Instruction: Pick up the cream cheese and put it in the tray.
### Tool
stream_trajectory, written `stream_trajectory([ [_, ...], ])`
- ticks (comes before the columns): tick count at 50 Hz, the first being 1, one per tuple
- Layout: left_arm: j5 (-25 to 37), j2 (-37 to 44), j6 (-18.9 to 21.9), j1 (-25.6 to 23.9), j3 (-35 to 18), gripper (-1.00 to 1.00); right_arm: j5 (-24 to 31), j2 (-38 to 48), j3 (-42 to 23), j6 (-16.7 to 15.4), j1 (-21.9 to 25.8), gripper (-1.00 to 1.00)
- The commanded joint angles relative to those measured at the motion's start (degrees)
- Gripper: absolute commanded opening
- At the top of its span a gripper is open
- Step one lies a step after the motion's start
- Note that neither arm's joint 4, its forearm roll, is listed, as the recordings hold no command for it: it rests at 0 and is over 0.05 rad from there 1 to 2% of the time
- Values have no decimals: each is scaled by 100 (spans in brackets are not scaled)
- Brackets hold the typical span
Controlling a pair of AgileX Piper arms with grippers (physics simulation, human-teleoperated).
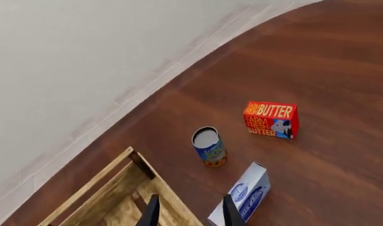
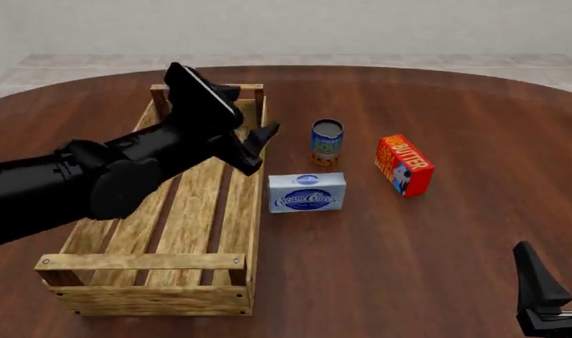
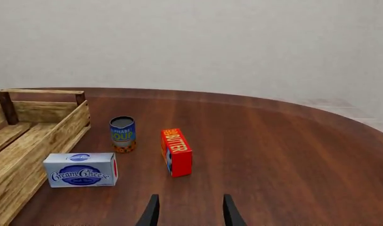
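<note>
At the left of the front view, your left gripper (image 2: 251, 149) hangs over the tray's (image 2: 145, 271) right-hand slats, its fingers (image 1: 152, 213) spread apart and holding nothing. Just right of the tray's long wall, at frame center, the cream cheese (image 2: 307, 192) lies flat on the tabletop (image 2: 408, 246), pale box with blue oval logo facing you, untouched. At lower right, your right gripper (image 3: 189, 212) has its fingers (image 3: 230, 213) parted too, empty.
</note>
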Motion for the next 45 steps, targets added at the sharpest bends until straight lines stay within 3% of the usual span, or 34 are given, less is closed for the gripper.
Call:
stream_trajectory([
  [1, 455, 753, 285, -384, -609, 100, 0, 0, 0, 0, 0, 100],
  [10, 873, 1043, 306, -614, -979, 100, 0, 0, 0, 0, 0, 100],
  [20, 1269, 1557, 660, -627, -1369, 100, 0, 0, 0, 0, 0, 100],
  [25, 1051, 1742, 1089, -730, -1166, 100, 0, 0, 0, 0, 0, 100],
  [33, 1090, 2059, 1185, -456, -1350, 100, 0, 0, 0, 0, 0, 100],
  [36, 1160, 2119, 1367, -674, -1252, 100, 0, 0, 0, 0, 0, 100],
  [40, 1261, 2132, 1298, -682, -1333, 100, 0, 0, 0, 0, 0, 100],
  [45, 1224, 2215, 1527, -623, -1284, 100, 0, 0, 0, 0, 0, 100],
])
